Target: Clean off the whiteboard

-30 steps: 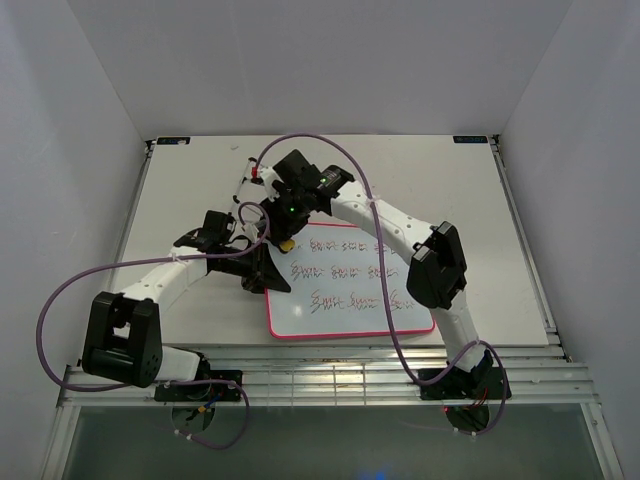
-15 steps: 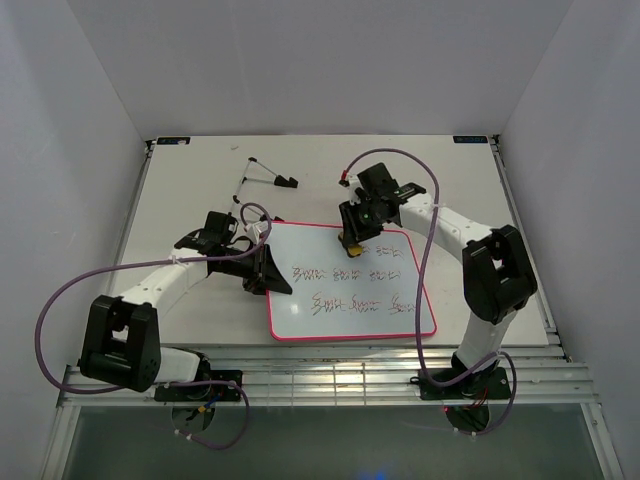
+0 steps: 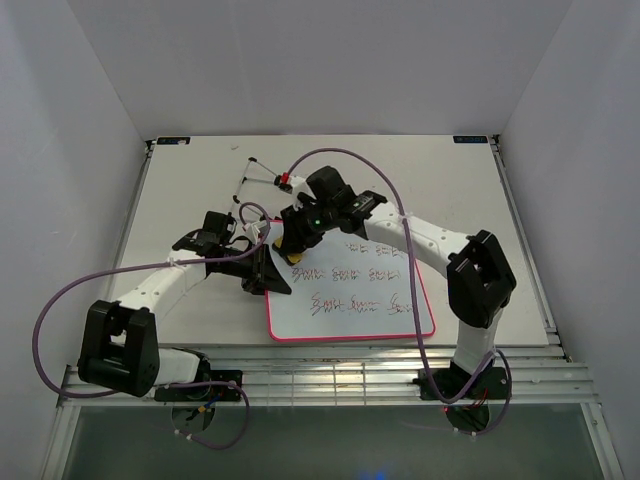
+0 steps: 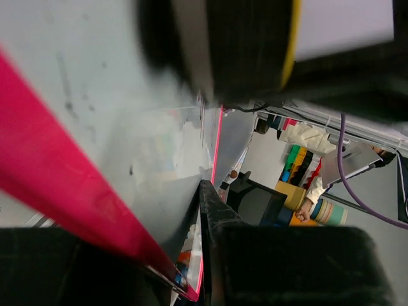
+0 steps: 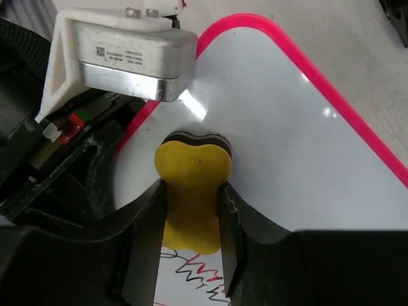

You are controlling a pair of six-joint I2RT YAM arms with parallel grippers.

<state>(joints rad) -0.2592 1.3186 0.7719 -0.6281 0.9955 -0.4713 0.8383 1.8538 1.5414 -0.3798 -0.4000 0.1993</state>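
Note:
The whiteboard (image 3: 350, 322) is held up off the table, pink-bordered, with rows of dark and red handwriting (image 3: 350, 272). My right gripper (image 3: 293, 252) is over its top left corner, shut on a yellow sponge eraser (image 5: 191, 166) that is pressed on the white surface (image 5: 287, 127) just above the handwriting (image 5: 197, 277). My left gripper (image 3: 266, 276) is at the board's left edge. In the left wrist view the pink border (image 4: 64, 191) runs between its fingers (image 4: 213, 210), which are shut on it. The eraser's yellow rim (image 4: 292, 38) shows at the top of that view.
A thin white stick-like item with a black end (image 3: 250, 170) lies on the white table (image 3: 190, 190) behind the board. The left wrist's camera block (image 5: 121, 51) sits close beside the eraser. Enclosure walls stand on three sides.
My right gripper swept the eraser right along the board's top, then back left to the top left corner. The left arm and the board have stayed put.

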